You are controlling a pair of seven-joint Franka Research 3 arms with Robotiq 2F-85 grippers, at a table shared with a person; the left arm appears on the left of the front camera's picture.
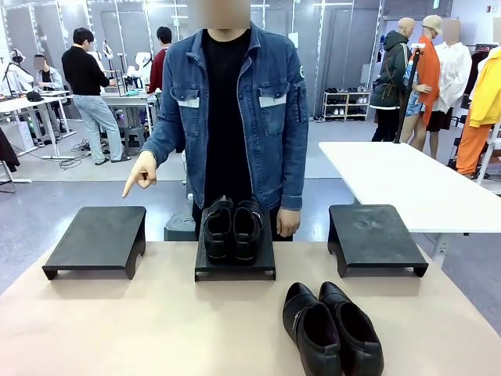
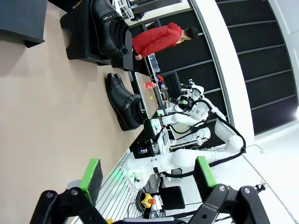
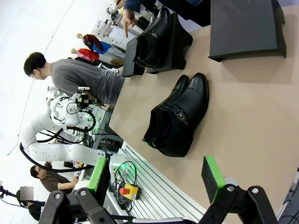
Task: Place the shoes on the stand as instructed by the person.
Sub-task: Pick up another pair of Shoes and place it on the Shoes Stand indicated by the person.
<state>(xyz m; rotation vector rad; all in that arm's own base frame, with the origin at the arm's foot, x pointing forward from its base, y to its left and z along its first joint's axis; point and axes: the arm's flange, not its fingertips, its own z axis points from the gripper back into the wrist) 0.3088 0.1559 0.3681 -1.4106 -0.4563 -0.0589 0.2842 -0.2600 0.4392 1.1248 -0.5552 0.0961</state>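
Pointing, the person (image 1: 235, 102) aims a hand (image 1: 141, 174) at the empty stand (image 1: 98, 235) near the counter's (image 1: 156, 329) far left corner. The loose shoes (image 1: 333, 329) sit by the near edge. Both the left end effector (image 2: 148, 176) and right end effector (image 3: 155, 175) are spread; best to grip the heel rims and lift level.

Lab hall, worktables (image 1: 407, 184), emergency-stop button (image 3: 125, 191)
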